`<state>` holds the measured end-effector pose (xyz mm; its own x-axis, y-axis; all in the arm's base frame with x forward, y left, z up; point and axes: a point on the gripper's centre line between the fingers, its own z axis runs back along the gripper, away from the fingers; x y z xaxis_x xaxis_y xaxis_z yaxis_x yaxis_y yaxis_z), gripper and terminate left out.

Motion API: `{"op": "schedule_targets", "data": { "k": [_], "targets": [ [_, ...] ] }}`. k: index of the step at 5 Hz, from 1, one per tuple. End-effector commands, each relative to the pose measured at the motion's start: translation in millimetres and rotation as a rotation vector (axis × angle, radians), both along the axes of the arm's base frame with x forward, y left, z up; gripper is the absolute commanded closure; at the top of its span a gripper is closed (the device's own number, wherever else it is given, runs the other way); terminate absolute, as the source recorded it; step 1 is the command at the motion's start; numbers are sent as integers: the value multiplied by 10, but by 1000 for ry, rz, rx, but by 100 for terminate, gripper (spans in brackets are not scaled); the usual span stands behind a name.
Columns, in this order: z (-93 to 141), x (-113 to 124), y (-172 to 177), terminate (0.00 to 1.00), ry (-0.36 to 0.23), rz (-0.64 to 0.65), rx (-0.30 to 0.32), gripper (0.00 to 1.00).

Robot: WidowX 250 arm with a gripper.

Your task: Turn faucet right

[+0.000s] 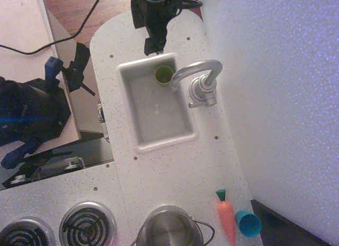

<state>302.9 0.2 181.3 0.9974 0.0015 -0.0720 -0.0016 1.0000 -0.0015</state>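
At the lower left of the frame two coil burners [87,223] are seen, and a steel pot [169,229] sits at the bottom centre. In the middle of the frame the white sink [139,129] is set into the speckled counter [175,172], with a small green cup [163,74] lying in its upper right corner.

At the top centre the gripper [153,46] is found, hanging just above the sink's upper rim. Its dark fingers are pointed down the frame; how far they are parted cannot be told from this view, and nothing is seen to be held.

The faucet [198,79] is placed at the sink's right edge, to the lower right of the gripper and near it, but apart. Its round base and short lever lie right of centre, and the curved spout is arched from there to the left, its tip reaching over the sink beside the cup. The spout's long axis therefore runs roughly across the frame, and a reach down and to the right is judged necessary before contact.

At the lower right an orange toy carrot [226,218] and a blue cup [248,223] are laid side by side.
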Motion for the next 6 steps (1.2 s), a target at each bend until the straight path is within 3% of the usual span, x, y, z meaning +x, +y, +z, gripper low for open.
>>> {"op": "schedule_targets", "data": {
  "k": [1, 2, 4, 6],
  "targets": [
    [0, 0, 0, 0, 0, 0, 0, 0],
    [-145, 226, -157, 0, 13, -15, -44, 0],
    [-179, 189, -343, 0, 5, -39, -42, 0],
    [-24, 241, -451, 0, -39, -2, -86, 0]
  ]
}}
